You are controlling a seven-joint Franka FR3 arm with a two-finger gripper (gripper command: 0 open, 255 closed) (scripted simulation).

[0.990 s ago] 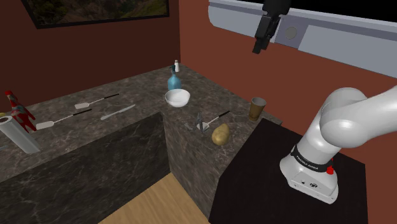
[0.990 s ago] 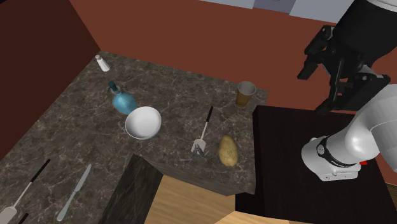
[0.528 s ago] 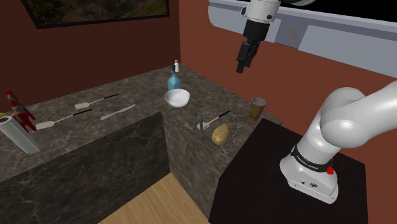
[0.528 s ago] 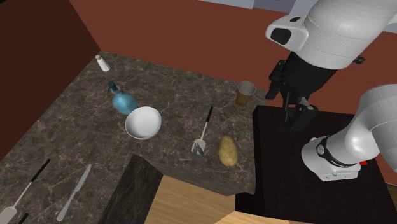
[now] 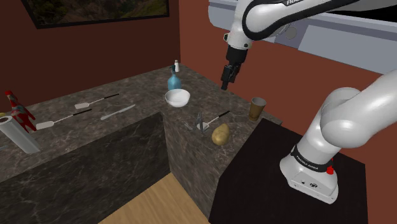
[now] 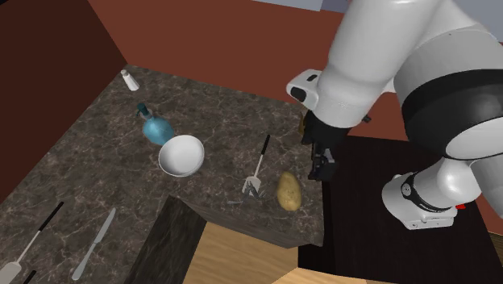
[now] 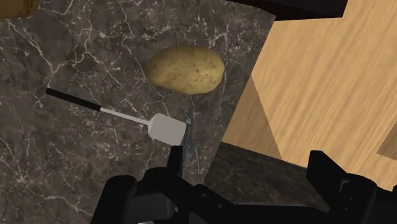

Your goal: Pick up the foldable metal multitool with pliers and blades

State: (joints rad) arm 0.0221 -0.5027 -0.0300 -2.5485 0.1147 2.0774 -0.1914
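Robot hand poised over a kitchen counter: the black two-finger gripper [image 5: 227, 76] of a white arm hung well above a dark, white-veined stone countertop [image 5: 137, 89]. Its fingers pointed down and stood well apart with nothing between them, a posture that read as an approach rather than a grasp.

Its target, a small grey metal folding multitool [image 6: 249, 194], lay near the counter's front corner. It sat just beside a yellow-brown, pitted oval potato [image 6: 288, 190] and touched, or very nearly touched, the flat pale blade of a slim spatula with a silver shaft and black handle [image 6: 263, 150].

In the wrist view the multitool [image 7: 189, 141] showed as a thin grey sliver beside the spatula blade. It was just ahead of one finger and partly hidden by it, so the hand appeared offset to one side of the tool rather than centred over it.

The tool's narrow, hard, smooth body and its crowding neighbour suggested the fingers would have to close across its thin width without catching the spatula. A glossy white round bowl [image 5: 177, 97] and a blue bottle [image 5: 173, 81] stood further back, well apart from the tool. A tan cup [image 5: 257, 108] sat near the wall, seemingly out of the way of any descent.
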